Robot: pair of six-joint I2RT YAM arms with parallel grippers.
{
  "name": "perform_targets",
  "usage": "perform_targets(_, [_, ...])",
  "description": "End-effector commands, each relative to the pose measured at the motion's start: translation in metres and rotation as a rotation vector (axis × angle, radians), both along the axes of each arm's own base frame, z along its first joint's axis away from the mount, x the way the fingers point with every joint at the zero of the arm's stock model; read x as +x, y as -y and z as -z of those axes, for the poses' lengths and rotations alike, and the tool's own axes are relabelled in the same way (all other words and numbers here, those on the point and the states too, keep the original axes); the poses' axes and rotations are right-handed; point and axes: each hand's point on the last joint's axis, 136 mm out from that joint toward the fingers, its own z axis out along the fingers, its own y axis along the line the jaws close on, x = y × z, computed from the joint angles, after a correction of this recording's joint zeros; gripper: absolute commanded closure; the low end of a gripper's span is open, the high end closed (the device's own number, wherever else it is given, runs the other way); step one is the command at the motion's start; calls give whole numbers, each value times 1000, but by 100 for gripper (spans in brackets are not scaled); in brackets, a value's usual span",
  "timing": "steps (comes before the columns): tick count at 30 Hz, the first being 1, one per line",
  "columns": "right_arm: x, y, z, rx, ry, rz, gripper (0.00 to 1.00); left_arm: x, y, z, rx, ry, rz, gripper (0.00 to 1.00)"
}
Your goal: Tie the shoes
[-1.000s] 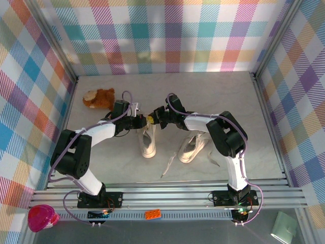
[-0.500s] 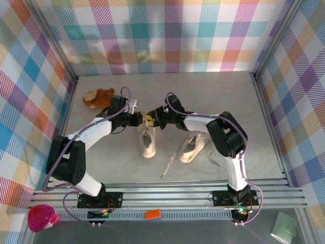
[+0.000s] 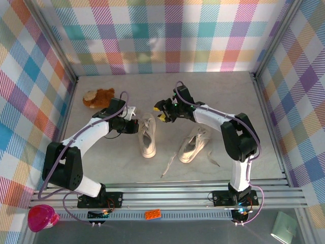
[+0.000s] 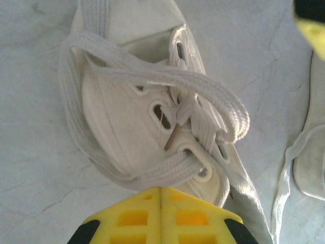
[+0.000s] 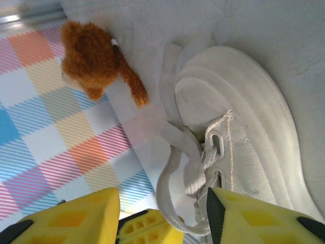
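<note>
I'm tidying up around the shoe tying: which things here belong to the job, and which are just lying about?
Job: cream canvas sneaker with white laces; twin sneaker beside it.
Lying about: fuzzy brown plush toy; pink round object; orange toy brick.

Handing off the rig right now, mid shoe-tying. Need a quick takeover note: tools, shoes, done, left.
Left tool: shut, tip at the laces of the centre shoe; can't tell if it pinches one.
Right tool: open, nothing held, near that shoe's far end.
Other shoe: beside it on the right arm's side, loose ends trailing.
Done: centre shoe's laces crossed, loops slack.
Left: likely tighten and finish that bow, then tie the other shoe.
</note>
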Motion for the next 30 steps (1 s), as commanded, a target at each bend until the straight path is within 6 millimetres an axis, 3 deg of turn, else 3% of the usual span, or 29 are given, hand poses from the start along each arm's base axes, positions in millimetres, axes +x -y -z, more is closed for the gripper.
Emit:
perform_targets(1, [-10,-11,-11,-86,96,-214,51,-13,-12,-18,56,-21,19,100])
perform_targets(8, [-13,-6,-29,-218,282,-307,55,-12,-11,-26,42,-9,17,100])
perform_targets(12, [-25,-23,-27,-219,338,-433,49,1,2,-25,-26,49,40,78])
perform_targets(16, [-34,-33,-12,-260,381,-520,45,15,11,-24,-66,109,60,66])
perform_targets(24, [-33,-41,1,-266,389,-548,47,28,24,2,-99,41,91,65])
perform_targets(30, [-30,-39,8,-290,385,-549,55,33,24,10,-85,35,78,63])
